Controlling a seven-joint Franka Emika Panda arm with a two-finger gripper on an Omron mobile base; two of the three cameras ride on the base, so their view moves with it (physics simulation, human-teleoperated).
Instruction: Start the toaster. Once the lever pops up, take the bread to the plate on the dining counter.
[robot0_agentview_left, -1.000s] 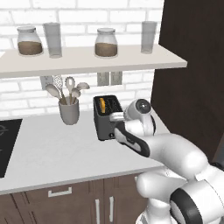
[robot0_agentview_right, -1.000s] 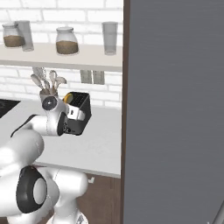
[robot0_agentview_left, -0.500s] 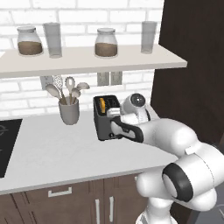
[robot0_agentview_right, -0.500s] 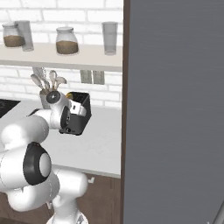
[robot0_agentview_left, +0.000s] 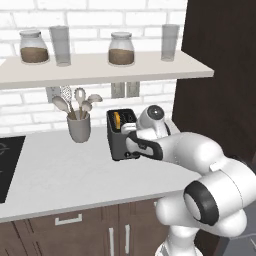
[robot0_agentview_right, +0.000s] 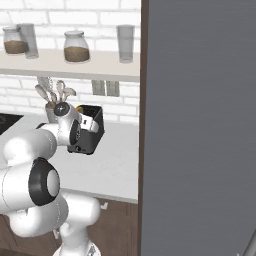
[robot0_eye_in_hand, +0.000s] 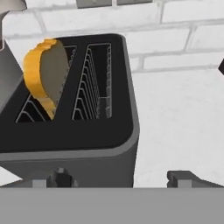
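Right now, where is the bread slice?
The bread stands in the left slot of the toaster in the hand view, on the counter right of the utensil cup.

White brick wall (robot0_agentview_left: 30, 107) behind a pale countertop (robot0_agentview_left: 60, 175) over dark wood cabinets (robot0_agentview_left: 75, 232) — a white shelf (robot0_agentview_left: 100, 70) carries jars and glasses. Tall dark panel (robot0_agentview_right: 200, 125) at the countertop's right end — outlet (robot0_agentview_left: 125, 89) beneath the shelf.

Base views flank arm, sharing toaster (robot0_agentview_left: 122, 135); hand view close above its slots
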